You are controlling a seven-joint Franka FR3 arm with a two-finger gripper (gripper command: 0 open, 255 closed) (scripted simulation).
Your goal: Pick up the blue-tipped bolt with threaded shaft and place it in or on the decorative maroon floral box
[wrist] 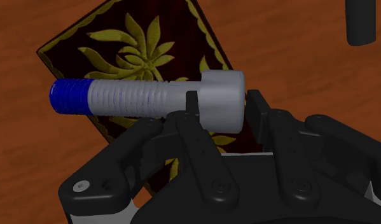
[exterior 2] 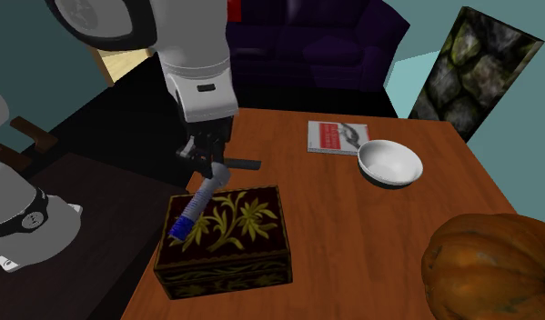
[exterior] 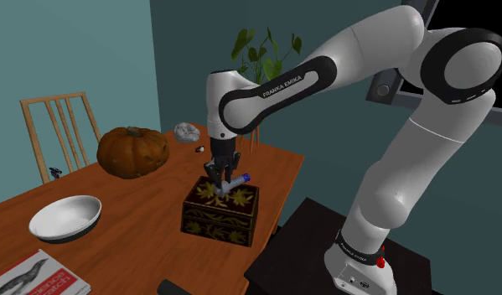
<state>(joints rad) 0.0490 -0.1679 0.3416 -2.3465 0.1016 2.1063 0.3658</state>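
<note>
The grey threaded bolt [exterior: 235, 180] with a blue tip hangs crosswise in my gripper [exterior: 221, 178], which is shut on its round head. The bolt [wrist: 144, 98] lies level between the fingers [wrist: 192, 109], its blue end pointing away to one side. Right beneath it is the dark maroon box [exterior: 220, 214] with gold leaf patterns on its lid. In the second exterior view the bolt [exterior 2: 196, 205] slants down from the gripper [exterior 2: 211, 170] over the corner of the box [exterior 2: 238, 238] nearest the stand. Whether the bolt touches the lid I cannot tell.
On the wooden table [exterior: 140, 209] are an orange pumpkin [exterior: 133, 151], a white bowl [exterior: 66, 218], a book [exterior: 35, 276] and a grey crumpled lump [exterior: 188, 131]. A short black rod [exterior 2: 244, 165] lies behind the gripper. A wooden chair [exterior: 60, 126] stands at the far side.
</note>
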